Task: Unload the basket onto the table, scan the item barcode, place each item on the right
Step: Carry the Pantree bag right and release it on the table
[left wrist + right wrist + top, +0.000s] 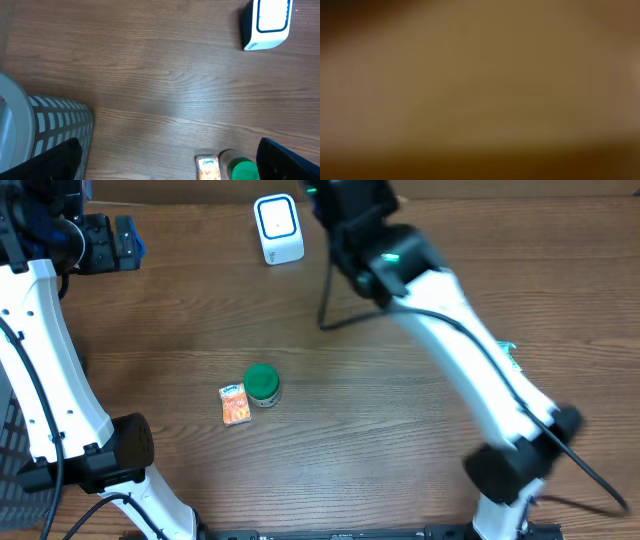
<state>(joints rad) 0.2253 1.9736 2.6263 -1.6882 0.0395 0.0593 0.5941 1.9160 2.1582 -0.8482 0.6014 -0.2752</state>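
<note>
Open table (400, 410) surrounds the jar (262, 384) and adjoining packet (235, 404). The right arm (450, 310) is high above the table, on the scanner's right side.

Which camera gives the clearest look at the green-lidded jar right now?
Overhead: the green-lidded jar shows whole, beside the orange packet. Left wrist catches it only partly, cut off by the frame's bottom edge. Right wrist is a brown blur; nothing of it shows.

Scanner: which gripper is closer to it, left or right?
Right. The right gripper moves high above the table, on the scanner's right; the left gripper is far off to the scanner's left.
</note>
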